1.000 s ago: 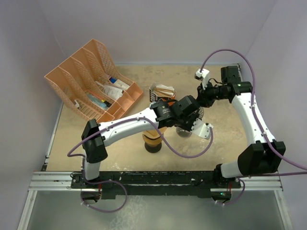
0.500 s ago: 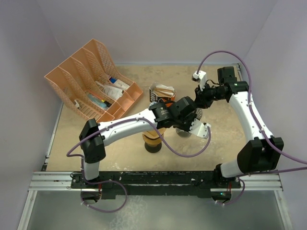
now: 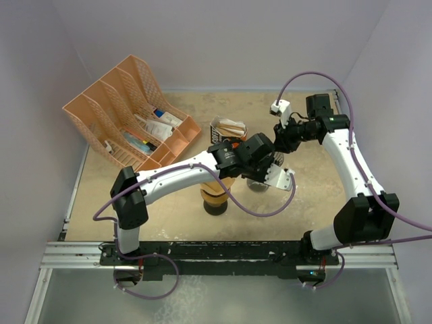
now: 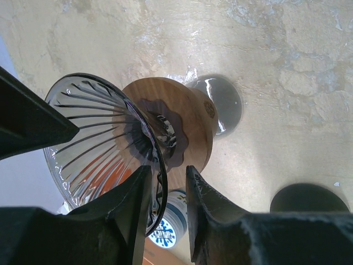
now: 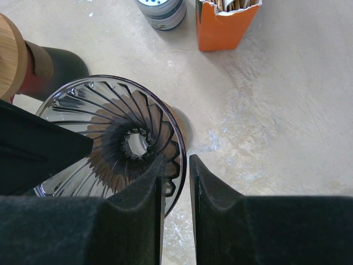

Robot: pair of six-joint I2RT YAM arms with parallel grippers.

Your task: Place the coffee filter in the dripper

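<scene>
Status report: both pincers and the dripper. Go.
Both straddle the dripper rim: left pincer, right pincer, jaws slightly apart. Bowl empty; filters sit in the orange box. Nothing over the mouth.

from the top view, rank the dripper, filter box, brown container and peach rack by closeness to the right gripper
From the right gripper:
1. glass dripper, its rim between the fingertips.
2. orange filter box, to the gripper's left.
3. brown container, left and toward the near edge.
4. peach rack, far left corner.
</scene>
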